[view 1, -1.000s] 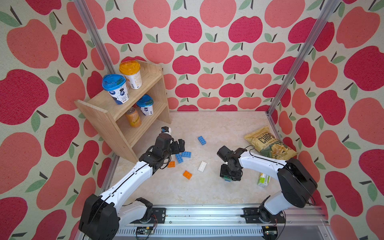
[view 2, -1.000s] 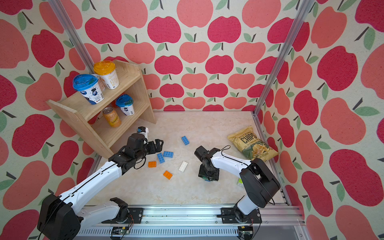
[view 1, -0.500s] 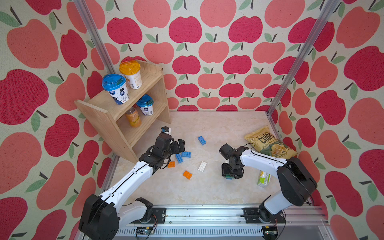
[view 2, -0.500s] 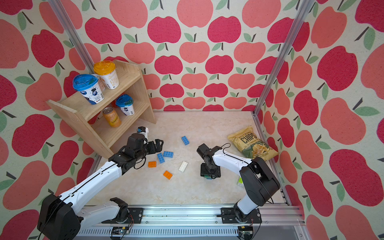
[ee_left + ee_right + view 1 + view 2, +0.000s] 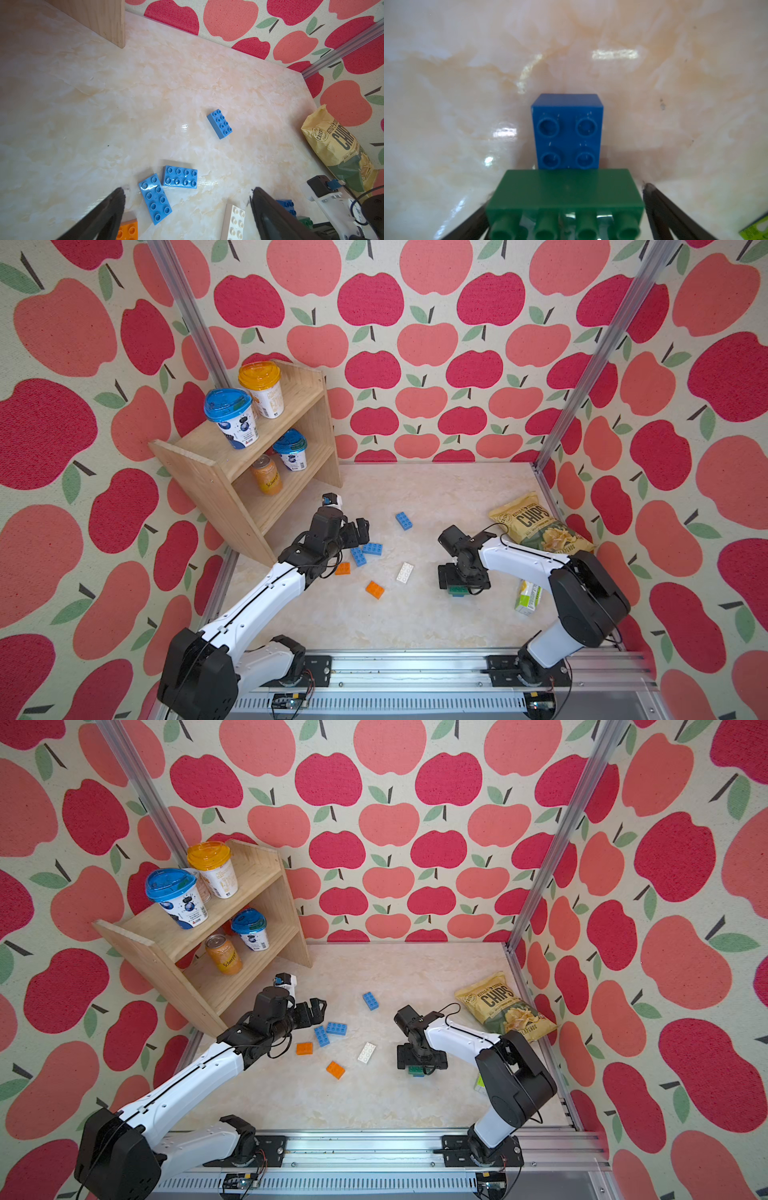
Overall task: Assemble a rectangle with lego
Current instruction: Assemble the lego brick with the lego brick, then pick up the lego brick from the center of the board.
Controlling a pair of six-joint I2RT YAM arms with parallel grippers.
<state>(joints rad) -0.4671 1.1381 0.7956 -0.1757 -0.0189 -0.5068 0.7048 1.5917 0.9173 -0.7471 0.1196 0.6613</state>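
My right gripper [image 5: 462, 585] points down at the floor, open, its fingers standing either side of a green lego brick [image 5: 564, 195] without squeezing it. This green brick [image 5: 457, 590] meets a dark blue brick [image 5: 568, 131]; whether they are pressed together I cannot tell. Over the left cluster hovers my left gripper [image 5: 359, 531], open and empty. In the left wrist view two light blue bricks [image 5: 154, 198] [image 5: 179, 176] lie between its fingers. A third blue brick [image 5: 403, 521], a white one [image 5: 404, 573] and two orange ones [image 5: 343, 568] [image 5: 375, 589] lie loose.
A wooden shelf [image 5: 249, 472] with cups and a can stands at the back left, close to my left arm. A chips bag [image 5: 540, 522] lies at the right wall. A small green and white carton [image 5: 528, 597] lies beside my right arm.
My right gripper's fingers have spread apart from the green brick that they were shut on, with the brick on top of the dark blue brick. The left arm has stayed still.
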